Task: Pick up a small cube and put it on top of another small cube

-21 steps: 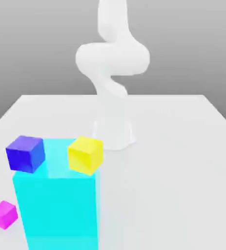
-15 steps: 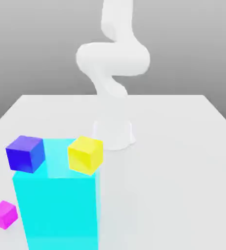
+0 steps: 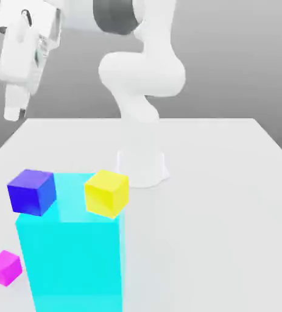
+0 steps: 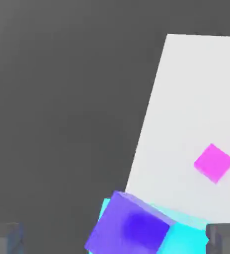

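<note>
The small cube is in view. My gripper [image 3: 13,109] hangs high at the exterior view's left, well above the cubes. In the hand view its two fingers [image 4: 5,238] stand far apart with nothing between them, so it is open. A dark blue cube [image 3: 31,192] [image 4: 129,225] and a yellow cube [image 3: 107,193] sit on the top corners of a big cyan block [image 3: 70,256] [image 4: 186,232]. The dark blue cube lies roughly under the hand.
A magenta cube [image 3: 4,267] [image 4: 214,162] lies on the white table [image 3: 216,201] beside the cyan block, at the exterior view's left. The arm's base [image 3: 142,164] stands behind the block. Bare table stretches over the exterior view's right half.
The arm has swung over, bringing the hand into the exterior view's upper left. The cubes and the cyan block have not moved.
</note>
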Controlling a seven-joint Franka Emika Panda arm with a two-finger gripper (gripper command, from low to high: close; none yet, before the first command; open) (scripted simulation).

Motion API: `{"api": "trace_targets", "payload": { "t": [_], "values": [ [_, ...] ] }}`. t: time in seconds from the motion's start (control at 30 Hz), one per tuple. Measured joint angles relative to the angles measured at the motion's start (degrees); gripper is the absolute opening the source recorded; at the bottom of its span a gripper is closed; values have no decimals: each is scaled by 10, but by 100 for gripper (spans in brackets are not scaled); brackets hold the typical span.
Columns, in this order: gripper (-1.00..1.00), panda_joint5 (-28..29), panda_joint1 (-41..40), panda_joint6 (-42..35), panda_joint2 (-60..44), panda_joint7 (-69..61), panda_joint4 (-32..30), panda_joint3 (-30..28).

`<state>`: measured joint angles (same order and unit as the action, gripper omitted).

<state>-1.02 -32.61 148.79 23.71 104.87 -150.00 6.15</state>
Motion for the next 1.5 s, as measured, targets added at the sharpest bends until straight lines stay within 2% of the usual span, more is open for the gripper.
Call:
{"api": "trace_targets", "payload": {
  "t": [0.5, 0.73, 0.93, 1.07, 1.23, 1.4, 1.43, 1.5],
  "values": [
    [0, 6, -180, 108, -141, 382, -115, 10],
    [0, 1, -243, 158, -206, 553, -168, -8],
    [0, -132, -239, 188, -263, 476, -157, 15],
    [0, -182, -256, 212, -300, 437, -146, 41],
    [0, -184, -251, 250, -344, 434, -139, 36],
    [0, -155, -188, 292, -381, 457, -139, -31],
    [-100, -151, -170, 300, -387, 462, -139, -49],
    [-100, -151, -170, 300, -387, 461, -139, -49]
  ]
}}
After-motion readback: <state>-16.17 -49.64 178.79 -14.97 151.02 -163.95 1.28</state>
